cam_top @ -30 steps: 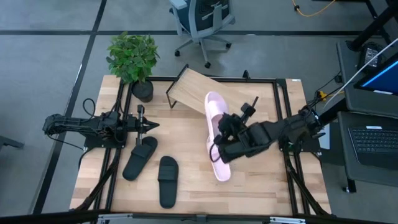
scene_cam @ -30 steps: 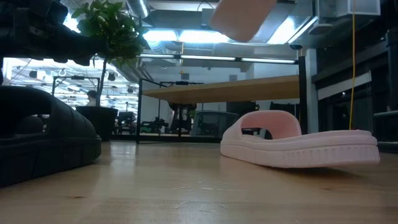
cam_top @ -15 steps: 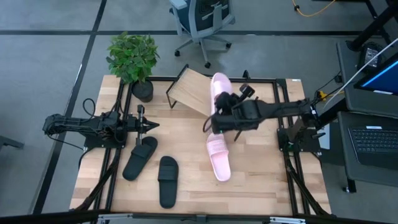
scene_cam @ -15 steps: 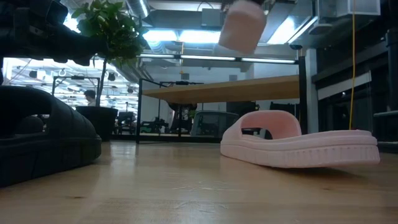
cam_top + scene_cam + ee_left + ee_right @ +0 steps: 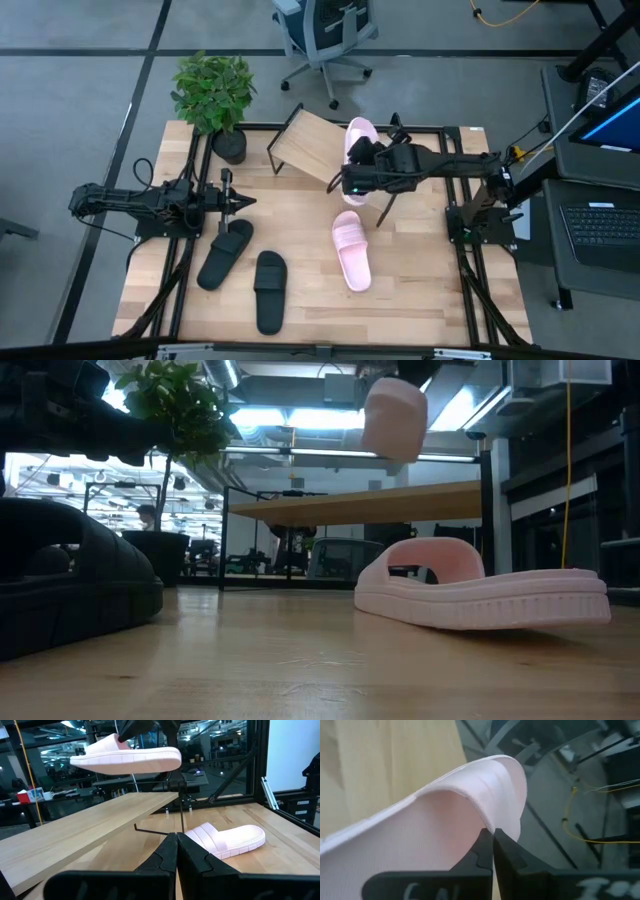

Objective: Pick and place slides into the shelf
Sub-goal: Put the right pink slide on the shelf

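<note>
My right gripper (image 5: 358,165) is shut on a pale pink slide (image 5: 358,132) and holds it in the air over the right end of the slanted wooden shelf (image 5: 305,143). The left wrist view shows this slide (image 5: 127,759) level above the shelf board (image 5: 90,837). The second pink slide (image 5: 350,250) lies sole-down on the table, and two black slides (image 5: 224,254) (image 5: 270,290) lie near the left. My left gripper (image 5: 245,202) is shut and waits at the table's left, beside the black slides. My right gripper pinches the pink slide by the edge of its wide strap (image 5: 492,822) between its two fingers (image 5: 482,850). It comes at the strap from above. The slide (image 5: 395,415) hangs lifted clear, sole down and about level, above the shelf's right end.
A potted plant (image 5: 213,95) stands at the table's far left corner, beside the shelf. A black metal frame (image 5: 455,160) runs around the table. An office chair (image 5: 325,35) stands on the floor beyond the far edge. Bare tabletop lies between the black slides and the pink one.
My right gripper has carried the pink slide from over the table's middle toward the far edge, to above the shelf's right end. The slide stayed lifted in the same hold. The other slides and my left arm have kept still.
</note>
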